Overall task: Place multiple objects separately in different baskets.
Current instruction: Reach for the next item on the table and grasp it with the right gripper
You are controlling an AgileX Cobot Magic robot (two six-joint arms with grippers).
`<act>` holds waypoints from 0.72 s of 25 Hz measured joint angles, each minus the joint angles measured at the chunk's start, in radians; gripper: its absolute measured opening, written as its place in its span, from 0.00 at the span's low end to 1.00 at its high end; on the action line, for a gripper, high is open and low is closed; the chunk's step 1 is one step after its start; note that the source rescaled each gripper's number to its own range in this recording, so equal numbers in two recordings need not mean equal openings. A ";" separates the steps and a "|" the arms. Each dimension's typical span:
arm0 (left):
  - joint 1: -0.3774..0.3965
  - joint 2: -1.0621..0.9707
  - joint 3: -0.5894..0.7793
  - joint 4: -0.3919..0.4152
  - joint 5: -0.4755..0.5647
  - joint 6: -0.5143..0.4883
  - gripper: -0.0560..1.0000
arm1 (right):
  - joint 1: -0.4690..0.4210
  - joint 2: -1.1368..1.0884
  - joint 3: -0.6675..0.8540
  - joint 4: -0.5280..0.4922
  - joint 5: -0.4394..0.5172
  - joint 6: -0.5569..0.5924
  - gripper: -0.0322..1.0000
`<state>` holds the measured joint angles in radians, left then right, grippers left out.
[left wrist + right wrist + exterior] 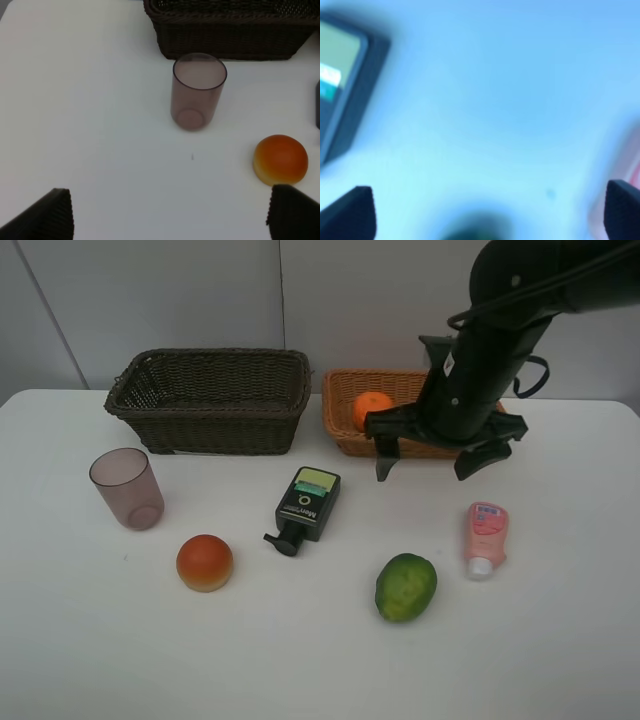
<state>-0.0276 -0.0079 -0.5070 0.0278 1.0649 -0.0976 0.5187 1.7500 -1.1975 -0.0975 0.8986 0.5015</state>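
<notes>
Since the orange [372, 408] lies in the tan basket [348, 440], a fresh pick is due: right gripper [424, 471], spread and empty like left gripper [172, 210], should descend over lime.

Bare table [400, 510] lying open between pump bottle [306, 504] and pink tube [486, 536]; lime [405, 586] blocking near side; right arm [480, 350] hanging over tan basket [340, 430] front.

The right arm [500, 330] is glossy black, with looping black cables [537, 375], a small white label [449, 362] and blunt black fingers [384, 455].
</notes>
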 joint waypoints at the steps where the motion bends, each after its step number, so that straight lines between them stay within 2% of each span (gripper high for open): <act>1: 0.000 0.000 0.000 0.000 0.000 0.000 1.00 | 0.012 -0.018 0.030 0.002 0.001 0.026 1.00; 8: 0.000 0.000 0.000 0.000 0.000 0.000 1.00 | 0.065 -0.052 0.169 0.009 -0.015 0.235 1.00; 14: 0.000 0.000 0.000 0.000 0.000 0.000 1.00 | 0.140 -0.052 0.259 0.010 -0.147 0.432 1.00; 18: 0.000 0.000 0.000 0.000 0.000 0.000 1.00 | 0.143 -0.052 0.276 0.007 -0.184 0.525 1.00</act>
<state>-0.0276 -0.0079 -0.5070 0.0278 1.0649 -0.0976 0.6619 1.6984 -0.9214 -0.0904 0.7149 1.0268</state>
